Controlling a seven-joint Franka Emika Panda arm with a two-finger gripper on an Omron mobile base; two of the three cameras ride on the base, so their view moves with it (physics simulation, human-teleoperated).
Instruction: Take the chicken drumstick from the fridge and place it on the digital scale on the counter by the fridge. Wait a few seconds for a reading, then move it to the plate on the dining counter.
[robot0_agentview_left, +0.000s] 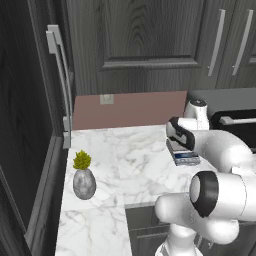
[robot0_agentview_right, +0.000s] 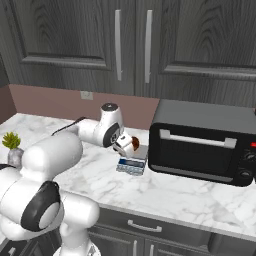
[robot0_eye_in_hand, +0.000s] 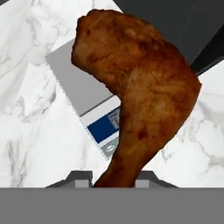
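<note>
My gripper (robot0_eye_in_hand: 113, 177) is shut on the narrow end of the chicken drumstick (robot0_eye_in_hand: 140, 96), a glossy reddish-brown piece that hangs just over the digital scale (robot0_eye_in_hand: 74, 74). The scale has a light platform and a blue display and lies flat on the marble counter (robot0_eye_in_hand: 30, 131). From the right base view, the drumstick (robot0_agentview_right: 135, 144) sits at the gripper (robot0_agentview_right: 131, 145) right above the scale (robot0_agentview_right: 132, 165). The left base view has the scale (robot0_agentview_left: 186, 157) partly behind my hand. The fridge handle (robot0_agentview_left: 61, 80) stands at the left. The plate and dining counter are out of view.
A black toaster oven (robot0_agentview_right: 200, 145) stands close to the right of the scale. A small potted plant in a grey vase (robot0_agentview_left: 84, 180) sits near the counter's left front. Dark cabinets (robot0_agentview_right: 130, 45) hang above, and a brown backsplash (robot0_agentview_left: 130, 107) runs behind the counter.
</note>
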